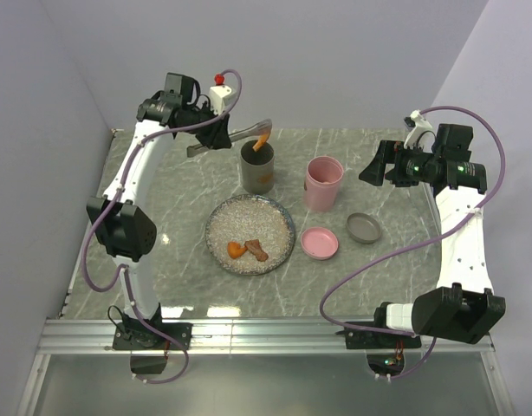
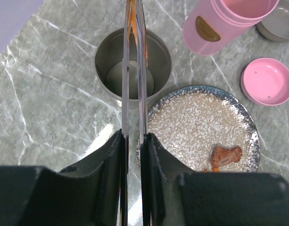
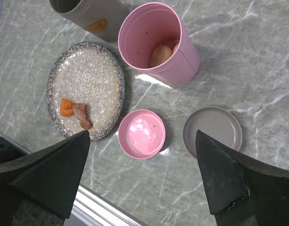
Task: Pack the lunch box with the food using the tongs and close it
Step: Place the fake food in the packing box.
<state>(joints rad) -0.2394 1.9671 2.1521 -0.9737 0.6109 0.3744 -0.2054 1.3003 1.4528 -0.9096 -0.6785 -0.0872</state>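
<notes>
My left gripper [image 1: 216,132] [image 2: 133,136] is shut on the tongs [image 2: 126,80], squeezing their two thin metal arms close together. An orange chunk [image 1: 262,139] [image 2: 131,16] is pinched at the tongs' tip, just above the open grey cylinder [image 1: 257,167] [image 2: 156,52] of the lunch box. The pink cylinder [image 1: 323,182] [image 3: 184,52] stands open with a beige ball [image 3: 158,54] and a pale pink piece [image 3: 175,46] inside. On the speckled plate [image 1: 275,221] [image 3: 88,75] lie an orange chunk [image 1: 236,250] [image 3: 65,107] and a brown piece [image 1: 256,250] [image 3: 82,116]. My right gripper [image 1: 379,165] [image 3: 141,134] hangs open and empty above the lids.
A pink lid [image 1: 320,243] [image 3: 141,133] and a grey lid [image 1: 363,228] [image 3: 212,131] lie face up right of the plate. Walls close the table at left, back and right. A metal rail [image 1: 266,334] runs along the near edge.
</notes>
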